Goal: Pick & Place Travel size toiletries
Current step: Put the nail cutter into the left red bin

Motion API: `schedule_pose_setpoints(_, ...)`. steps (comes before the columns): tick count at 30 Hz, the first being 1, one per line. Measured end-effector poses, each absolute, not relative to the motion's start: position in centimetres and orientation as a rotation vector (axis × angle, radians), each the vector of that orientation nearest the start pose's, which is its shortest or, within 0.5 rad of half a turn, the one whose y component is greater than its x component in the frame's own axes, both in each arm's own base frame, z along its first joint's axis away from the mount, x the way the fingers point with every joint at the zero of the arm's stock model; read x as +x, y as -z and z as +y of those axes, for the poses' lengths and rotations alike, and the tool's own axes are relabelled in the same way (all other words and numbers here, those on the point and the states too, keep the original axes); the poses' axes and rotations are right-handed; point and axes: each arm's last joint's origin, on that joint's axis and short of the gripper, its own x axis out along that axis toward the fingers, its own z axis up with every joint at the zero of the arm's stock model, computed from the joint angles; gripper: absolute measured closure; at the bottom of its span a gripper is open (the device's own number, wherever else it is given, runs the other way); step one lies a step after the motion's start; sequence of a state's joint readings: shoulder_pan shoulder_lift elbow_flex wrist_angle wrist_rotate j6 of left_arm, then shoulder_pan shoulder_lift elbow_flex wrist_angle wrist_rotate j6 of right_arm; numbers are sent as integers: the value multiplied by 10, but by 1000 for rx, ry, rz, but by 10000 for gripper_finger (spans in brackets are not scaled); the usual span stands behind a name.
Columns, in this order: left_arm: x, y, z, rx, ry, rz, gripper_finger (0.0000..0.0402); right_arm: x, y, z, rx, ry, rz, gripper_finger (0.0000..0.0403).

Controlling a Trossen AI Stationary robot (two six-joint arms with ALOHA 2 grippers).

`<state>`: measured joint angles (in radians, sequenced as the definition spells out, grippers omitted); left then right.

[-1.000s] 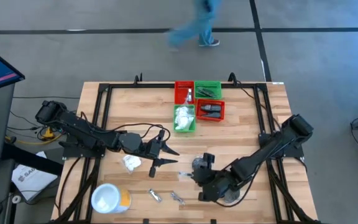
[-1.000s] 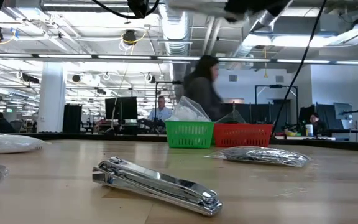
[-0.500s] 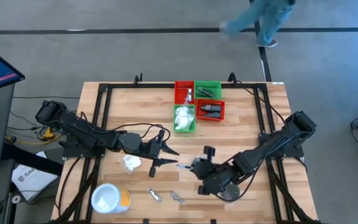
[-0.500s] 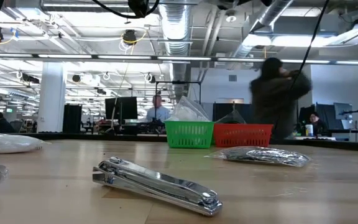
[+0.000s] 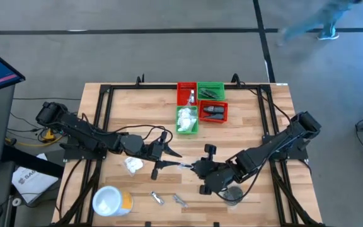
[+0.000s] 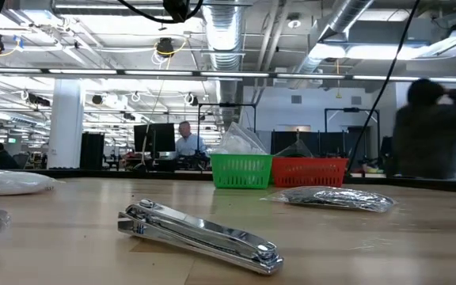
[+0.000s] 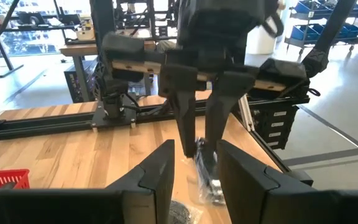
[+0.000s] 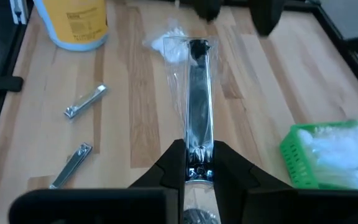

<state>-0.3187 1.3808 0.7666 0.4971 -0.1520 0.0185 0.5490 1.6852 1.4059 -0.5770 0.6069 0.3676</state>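
Right tool (image 8: 197,163): pinches wrapped silver item (image 8: 199,112) lengthwise. Carry level, grip firm. Left tool (image 7: 194,171): half-spread, empty, facing it.

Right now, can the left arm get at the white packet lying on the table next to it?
Probably yes. The white packet lies on bare wood just beside the left gripper, with nothing over it. The gripper's fingers stand apart and empty; the right gripper, shut on a wrapped silver item, is off to the other side.
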Motion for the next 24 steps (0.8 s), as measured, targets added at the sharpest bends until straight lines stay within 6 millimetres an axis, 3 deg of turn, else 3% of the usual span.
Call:
schedule_pose_setpoints(16, 286, -261, -93, 40, 251, 91, 288, 324, -307, 166, -144, 187, 682, 360)
schedule_pose_setpoints(24, 287, -262, -92, 64, 248, 80, 288, 323, -306, 167, -132, 194, 700, 360)
